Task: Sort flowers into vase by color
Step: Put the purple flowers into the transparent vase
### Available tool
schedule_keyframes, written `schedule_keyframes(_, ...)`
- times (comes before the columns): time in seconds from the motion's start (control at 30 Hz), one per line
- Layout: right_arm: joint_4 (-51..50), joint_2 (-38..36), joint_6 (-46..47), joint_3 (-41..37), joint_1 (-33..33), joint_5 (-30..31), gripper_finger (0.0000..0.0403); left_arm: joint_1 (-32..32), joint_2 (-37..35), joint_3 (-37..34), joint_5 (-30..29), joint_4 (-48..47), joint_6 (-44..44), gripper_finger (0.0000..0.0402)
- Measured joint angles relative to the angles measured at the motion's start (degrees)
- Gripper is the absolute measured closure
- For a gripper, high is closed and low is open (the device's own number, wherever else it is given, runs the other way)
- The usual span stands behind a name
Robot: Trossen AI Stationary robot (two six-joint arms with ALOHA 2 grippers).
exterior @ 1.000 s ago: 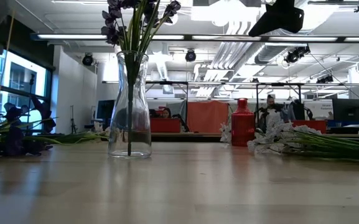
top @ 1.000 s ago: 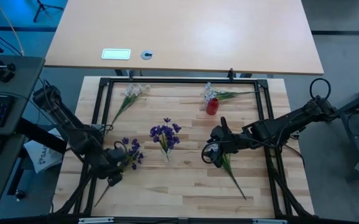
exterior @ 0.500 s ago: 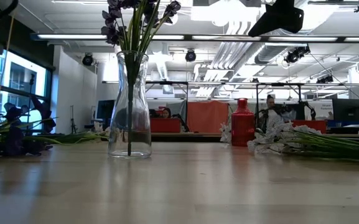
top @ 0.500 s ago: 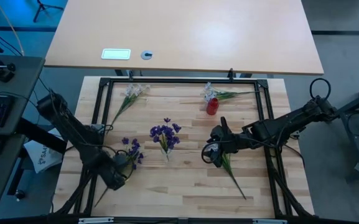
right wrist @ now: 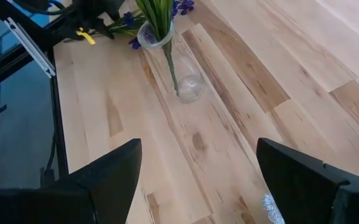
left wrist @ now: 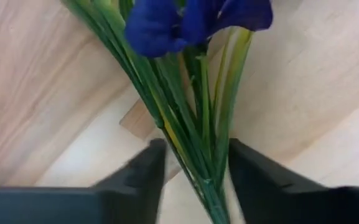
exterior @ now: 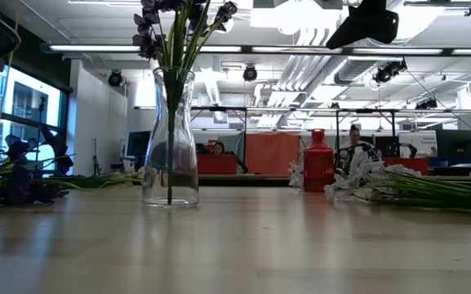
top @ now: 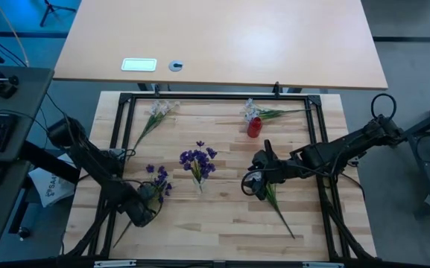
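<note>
A purple sprig (top: 157,181) lies flat on the table at the near left. My left gripper (top: 144,210) is low over its stem bundle (left wrist: 195,106), open, with one finger on each side. A clear glass vase (top: 197,170) with purple flowers stands mid-table (exterior: 170,139). The small red vase (top: 254,128) stands farther back (exterior: 318,161). My right gripper (top: 252,184) hovers open (right wrist: 199,146) above a white sprig (top: 280,212) lying on the table. Two more white sprigs (top: 159,112) lie near the far edge. My left gripper comes down from above with its fingers (left wrist: 151,168) across the purple sprig's green stems (left wrist: 198,162), just below the blossoms. I cannot tell whether they touch the stems. The sprig lies flat on the table.
A black frame (top: 215,97) borders the work area. The second far white sprig (top: 263,113) lies right by the red vase. Bare wood lies between the clear vase and my right gripper. In the low view, white clusters (exterior: 374,181) lie at table level on the right.
My left gripper has slid a little toward the table's near edge, back along the purple sprig's stem away from the blossoms. The sprig has stayed where it was, and my right arm has kept still.
</note>
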Motion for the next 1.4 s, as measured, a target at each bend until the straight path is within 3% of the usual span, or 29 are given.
schedule_keyframes(0.13,-0.3,0.0,-0.3,0.0,0.0,0.5,0.0089,0.4,-4.5,1.1,-2.8,0.7,3.3,0.0381)
schedule_keyframes(0.47,-0.9,0.0,0.0,0.0,0.0,0.6,0.0089,-3.9,-23.6,9.3,-5.2,2.8,19.3,0.0397)
schedule_keyframes(0.57,-1.0,0.0,0.0,0.0,0.0,0.2,0.0089,-4.7,-28.9,11.9,-13.1,7.0,23.1,0.0399)
schedule_keyframes(0.67,-1.0,0.0,0.0,0.0,0.0,1.1,0.0089,-4.1,-32.2,13.0,-25.3,12.3,31.4,0.0400)
schedule_keyframes(0.77,-0.9,0.0,0.0,0.0,0.0,3.0,0.0089,-3.2,-33.3,13.2,-38.6,20.4,48.4,0.0400)
schedule_keyframes(0.87,-0.6,0.0,0.3,0.0,0.0,3.5,0.0089,-1.7,-32.7,13.2,-47.3,24.8,72.6,0.0401)
schedule_keyframes(0.97,-0.6,0.0,1.4,0.0,0.0,3.5,0.0089,1.1,-31.4,13.1,-54.5,28.5,82.6,0.0401)
schedule_keyframes(1.03,-0.6,0.0,1.4,0.0,0.0,3.2,0.0089,3.4,-31.0,13.1,-54.4,32.2,82.8,0.0401)
schedule_keyframes(1.13,-0.8,0.0,1.2,0.0,0.0,3.1,0.0089,6.3,-29.8,12.4,-49.5,38.4,83.6,0.0401)
schedule_keyframes(1.4,-1.0,0.0,1.1,0.0,0.0,4.8,0.0089,11.3,-25.5,3.6,-43.6,61.8,93.0,0.0401)
